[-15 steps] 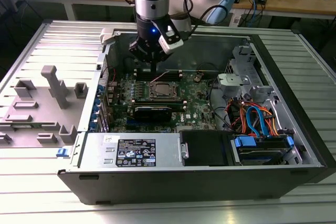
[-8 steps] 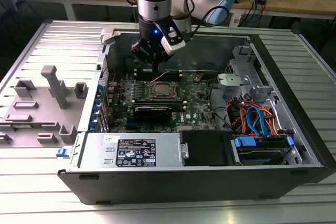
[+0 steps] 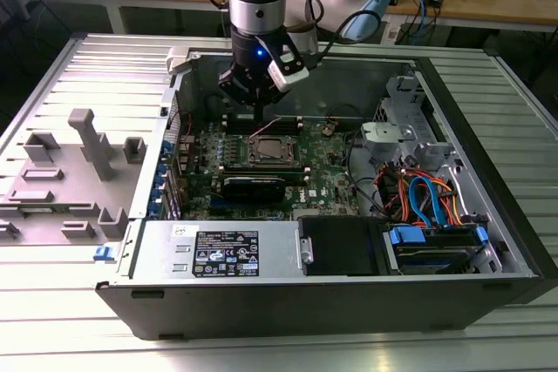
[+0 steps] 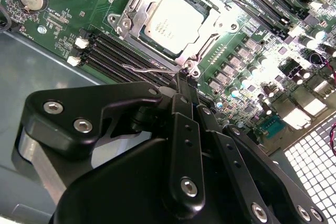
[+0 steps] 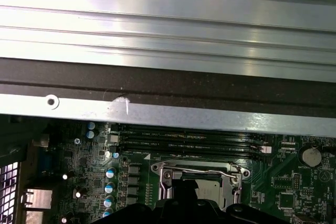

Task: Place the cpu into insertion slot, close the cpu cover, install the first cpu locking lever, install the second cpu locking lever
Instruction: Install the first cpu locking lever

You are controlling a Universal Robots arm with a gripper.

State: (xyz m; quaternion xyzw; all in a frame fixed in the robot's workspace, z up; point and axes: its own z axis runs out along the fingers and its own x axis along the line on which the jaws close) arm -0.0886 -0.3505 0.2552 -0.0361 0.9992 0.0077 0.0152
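Observation:
The cpu (image 4: 173, 22) lies silver top up in the insertion slot (image 3: 270, 151) on the green motherboard. The cpu cover (image 4: 207, 39) is down around it, a silvery frame with the chip showing through its window. A thin wire locking lever (image 4: 149, 68) runs along the side of the socket that faces the black memory slots; in the first wrist view the same locking lever (image 5: 202, 170) crosses the socket's edge. My gripper (image 4: 182, 80) is shut, its tips right at that lever's end. They do not clamp the wire. In the exterior view my gripper (image 3: 255, 109) hangs just behind the socket.
The motherboard sits deep in an open computer case (image 3: 488, 241) with tall walls. Memory slots (image 4: 123, 53) lie beside the socket and a black card (image 3: 253, 186) in front of it. Coloured cables (image 3: 418, 193) and a drive bay fill the exterior view's right. A grey fixture (image 3: 91, 141) stands outside on the left.

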